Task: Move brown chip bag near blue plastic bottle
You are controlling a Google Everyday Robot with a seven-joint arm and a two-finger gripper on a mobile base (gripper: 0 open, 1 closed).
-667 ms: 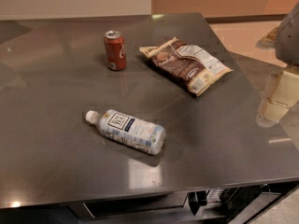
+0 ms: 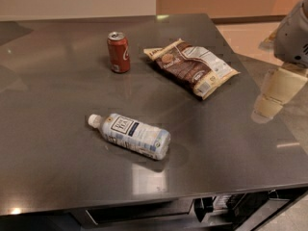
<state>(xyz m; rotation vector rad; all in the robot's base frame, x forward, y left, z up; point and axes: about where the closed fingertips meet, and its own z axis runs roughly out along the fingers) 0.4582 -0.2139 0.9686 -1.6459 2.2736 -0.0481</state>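
Gripper [image 2: 278, 93] hangs at right, wide open. Brown chip bag [image 2: 192, 67] lies flat (probably light, crinkly, yielding): best pinched at its cream edge.

RIGHT: pincer [image 2: 269, 102] hangs by the desk [image 2: 57, 143] edge, a bare strip between it and the brown chip bag [image 2: 192, 66] | BACK: upright red soda can [image 2: 118, 52] stands near the bag's left end, a narrow gap between | CENTRE: open surface between the bag and the blue plastic bottle [image 2: 132, 134], which lies on its side toward the front | LEFT: broad bare surface
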